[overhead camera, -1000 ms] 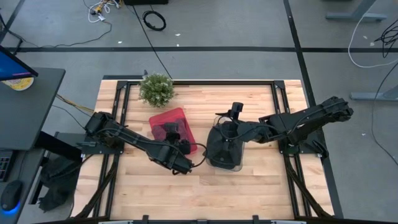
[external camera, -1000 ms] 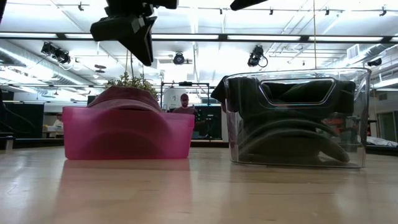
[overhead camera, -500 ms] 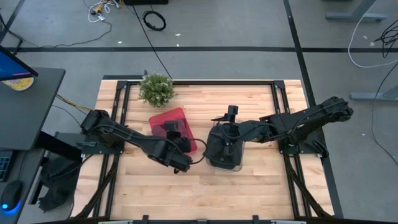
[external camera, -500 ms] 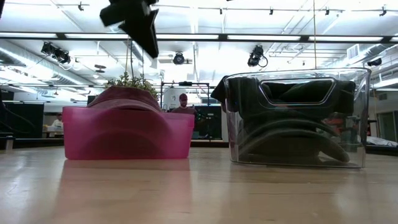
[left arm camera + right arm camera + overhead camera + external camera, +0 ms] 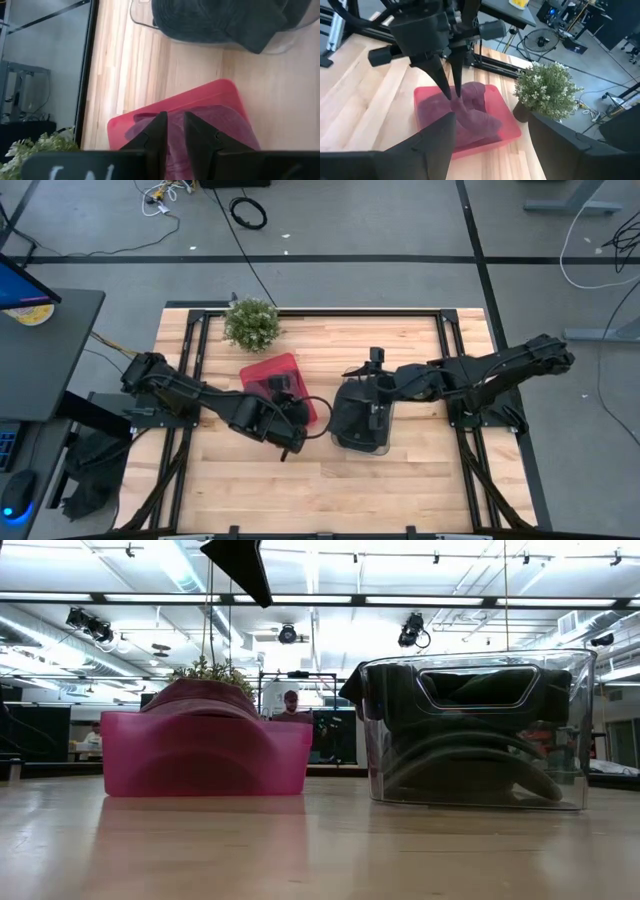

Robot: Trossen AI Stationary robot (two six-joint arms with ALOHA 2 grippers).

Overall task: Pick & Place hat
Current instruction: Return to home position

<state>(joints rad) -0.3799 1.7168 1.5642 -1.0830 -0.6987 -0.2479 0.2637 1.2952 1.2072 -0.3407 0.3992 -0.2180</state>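
Both left end effector (image 5: 174,120) fingers (image 5: 157,131) hang above the red bin's (image 5: 130,755) maroon cap (image 5: 200,695).

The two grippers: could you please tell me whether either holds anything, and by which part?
Nothing is held. The left gripper hangs above the red bin, its fingers slightly apart; the right gripper, over the transparent bin, is open and empty.

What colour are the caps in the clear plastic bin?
Black. The black fabric caps show best through the transparent plastic bin in the low view.
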